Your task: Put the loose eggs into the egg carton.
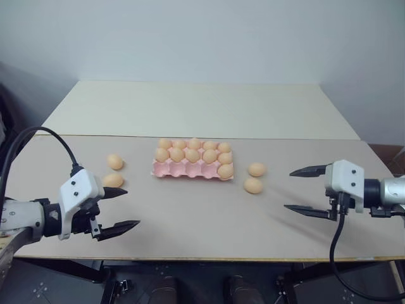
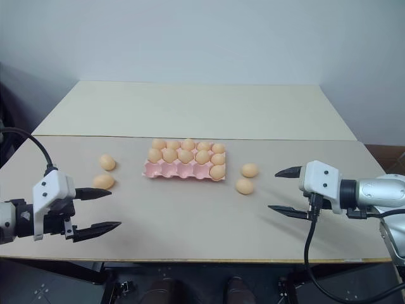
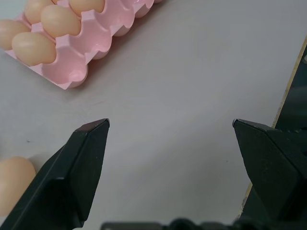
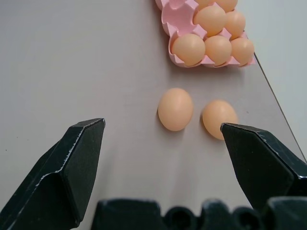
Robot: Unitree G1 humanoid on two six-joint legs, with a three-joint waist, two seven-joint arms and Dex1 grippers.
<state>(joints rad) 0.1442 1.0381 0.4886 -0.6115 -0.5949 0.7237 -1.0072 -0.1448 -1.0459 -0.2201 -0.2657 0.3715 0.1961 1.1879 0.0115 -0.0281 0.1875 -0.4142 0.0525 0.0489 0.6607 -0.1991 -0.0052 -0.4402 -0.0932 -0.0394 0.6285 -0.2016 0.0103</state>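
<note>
Both claws are released, jaws wide: left claw (image 1: 121, 209) sits near the two loose eggs (image 1: 114, 171) left of the egg carton (image 1: 192, 168); right claw (image 1: 302, 190) faces the other pair (image 1: 254, 178). Best bet: straddle one egg, close gently, drop it in the carton's mostly empty near row. Bare table (image 1: 209, 228) all round; near edge close beneath both claws.

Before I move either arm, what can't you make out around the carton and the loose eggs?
- Empty front cups of the egg carton: their count is too small to tell in the head views.
- Left wrist view: one loose egg cut off by the frame edge.
- Right wrist view: the farther loose egg partly behind a fingertip.
</note>
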